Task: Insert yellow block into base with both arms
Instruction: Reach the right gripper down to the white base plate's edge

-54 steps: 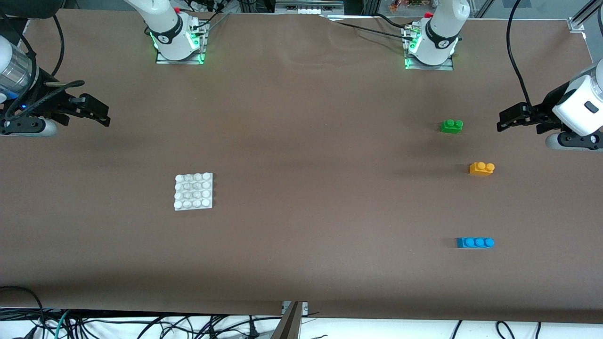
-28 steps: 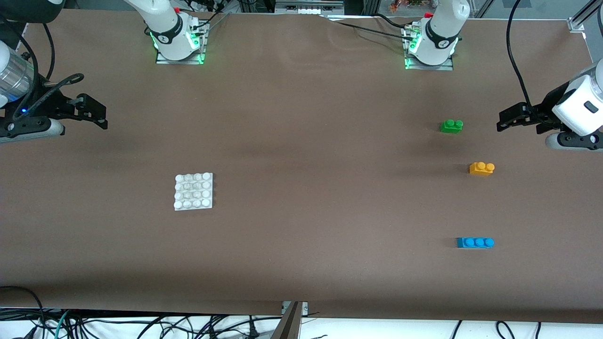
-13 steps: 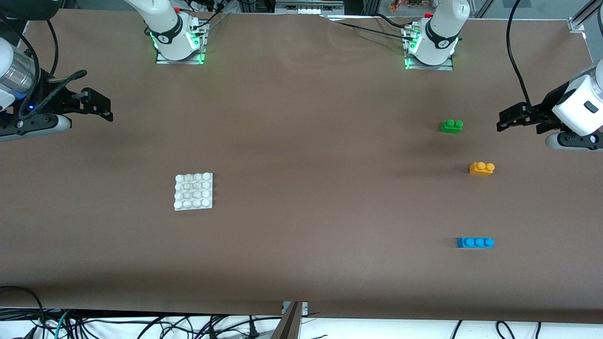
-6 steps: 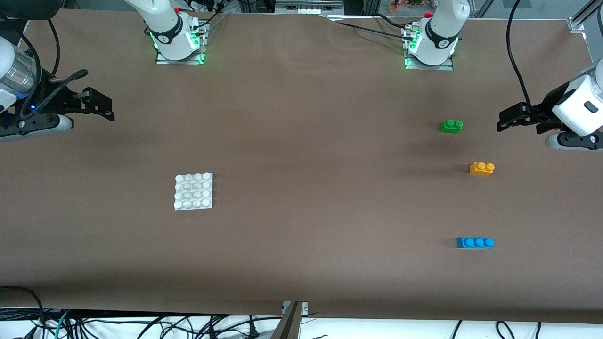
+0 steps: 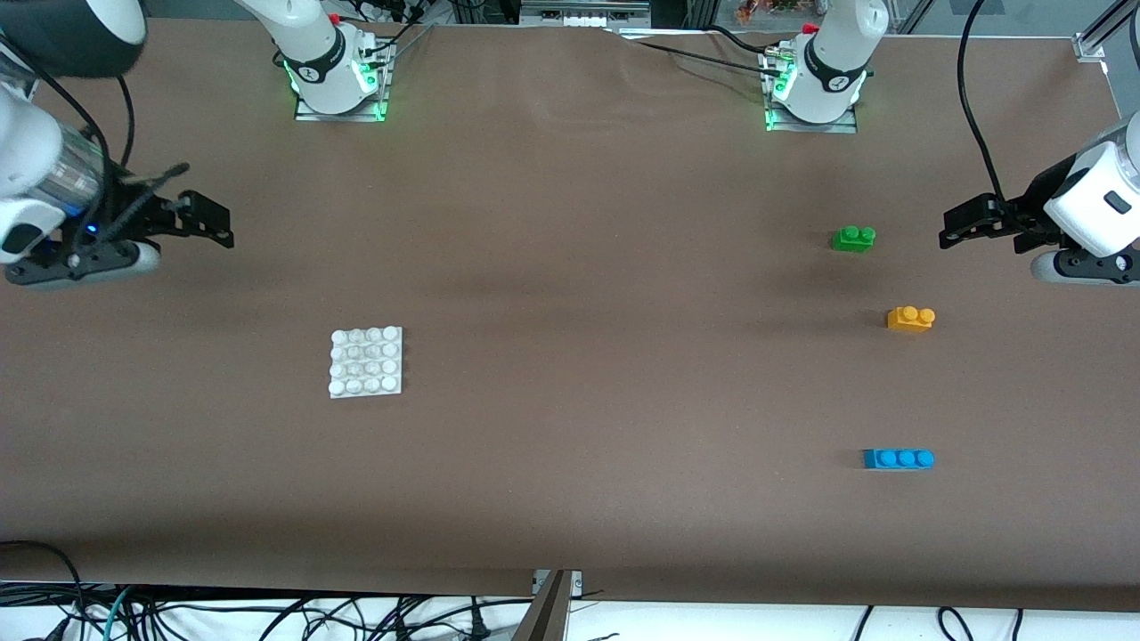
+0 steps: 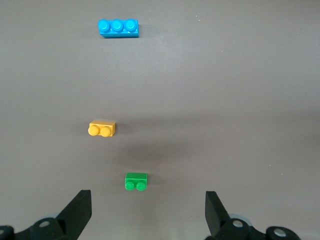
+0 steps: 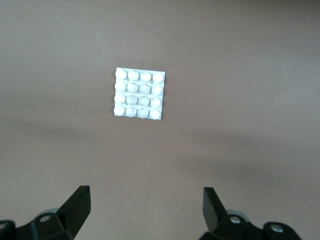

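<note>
My left gripper (image 5: pixel 951 233) hangs above the table (image 5: pixel 570 294) at the left arm's end, fingers (image 6: pixel 80 210) spread wide, holding nothing. My right gripper (image 5: pixel 218 227) hangs over the right arm's end, fingers (image 7: pixel 77 205) likewise apart and empty. The yellow block (image 5: pixel 910 318) sits studs up on the table, between the green brick (image 5: pixel 853 238) and the blue brick (image 5: pixel 898 458), touching neither. The base (image 5: pixel 366 361) lies flat toward the right arm's end, well apart from all three bricks.
</note>
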Tool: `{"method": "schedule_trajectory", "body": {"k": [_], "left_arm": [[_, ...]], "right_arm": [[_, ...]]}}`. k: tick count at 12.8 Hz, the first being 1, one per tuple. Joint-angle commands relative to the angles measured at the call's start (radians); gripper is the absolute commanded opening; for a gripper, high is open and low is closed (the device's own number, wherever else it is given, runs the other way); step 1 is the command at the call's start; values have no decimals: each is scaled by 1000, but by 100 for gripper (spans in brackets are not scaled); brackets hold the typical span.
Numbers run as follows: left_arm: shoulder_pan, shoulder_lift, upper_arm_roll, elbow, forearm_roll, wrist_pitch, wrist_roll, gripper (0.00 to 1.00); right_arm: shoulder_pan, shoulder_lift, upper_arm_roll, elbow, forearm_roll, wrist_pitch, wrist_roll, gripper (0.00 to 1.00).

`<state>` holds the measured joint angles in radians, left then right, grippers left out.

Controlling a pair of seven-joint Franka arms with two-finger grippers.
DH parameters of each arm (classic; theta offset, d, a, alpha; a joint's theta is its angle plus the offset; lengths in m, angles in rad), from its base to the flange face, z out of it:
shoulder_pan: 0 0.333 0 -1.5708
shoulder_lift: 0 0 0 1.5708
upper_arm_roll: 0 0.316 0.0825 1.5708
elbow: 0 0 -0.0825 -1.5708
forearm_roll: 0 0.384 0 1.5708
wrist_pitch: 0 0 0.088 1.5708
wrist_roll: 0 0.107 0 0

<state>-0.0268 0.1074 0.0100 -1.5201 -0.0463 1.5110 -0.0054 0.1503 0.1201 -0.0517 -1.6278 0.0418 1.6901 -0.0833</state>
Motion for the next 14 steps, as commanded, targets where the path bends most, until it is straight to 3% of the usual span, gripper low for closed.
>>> {"method": "schedule_trajectory", "body": {"k": [1,4,9,14], "left_arm": [[1,5,4,20,-17,-18,24,100],[1,3,4,20,-17,-17,24,100],[1,3,4,20,-17,-18,24,100],[1,3,4,20,-17,-18,24,100]], "right_arm": [[2,44,3,-123,16,176,13,99],[3,130,3,-243,35,414,43,99],[8,307,19,-337,35,742,117,99],[6,412,49,-337,35,872,175,98]]}}
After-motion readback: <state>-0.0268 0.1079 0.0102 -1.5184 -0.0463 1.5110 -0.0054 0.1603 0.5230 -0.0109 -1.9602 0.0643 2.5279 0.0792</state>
